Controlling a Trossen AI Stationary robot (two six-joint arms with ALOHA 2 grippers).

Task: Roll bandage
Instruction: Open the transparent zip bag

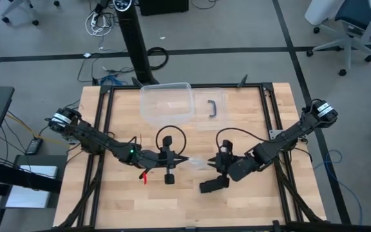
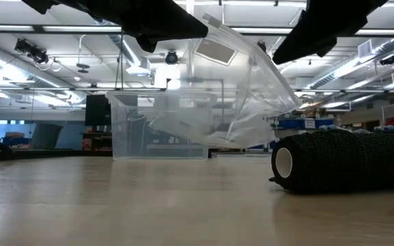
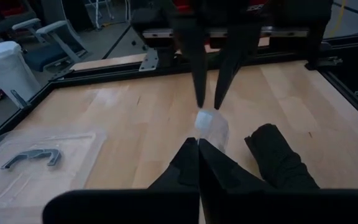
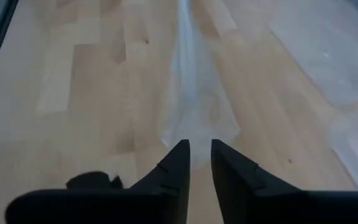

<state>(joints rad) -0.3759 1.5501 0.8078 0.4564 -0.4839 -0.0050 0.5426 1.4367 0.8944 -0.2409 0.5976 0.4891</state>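
The bandage point(image 1: 212, 185) is a black roll lying on its side on the table, just near of my right gripper; it also shows in the low view point(image 2: 340, 169) and the left wrist view point(image 3: 278, 158). A crinkly clear plastic bag point(image 1: 198, 162) hangs between my two grippers at the table's middle. My left gripper point(image 1: 185, 160) is shut on the bag's left end. My right gripper point(image 1: 211, 166) is slightly open, just short of its right end. Neither gripper touches the bandage. My left gripper pinches the bag's left end point(image 3: 202, 134) between its two fingers, coming level from the table's left. The bag is lifted clear of the table point(image 2: 238, 102). My right gripper holds nothing, with the bag's right end point(image 4: 196, 134) in front of its two fingers, coming from the table's right, slanting down. The bag stretches away from the fingers in a narrow gathered band point(image 4: 188, 68) toward the other gripper.
A clear plastic box point(image 1: 166, 103) stands at the table's far middle, with its clear lid and black handle point(image 1: 214, 106) lying flat to its right. A small red piece point(image 1: 145, 176) hangs from my left gripper. Bare wood lies along the near edge.
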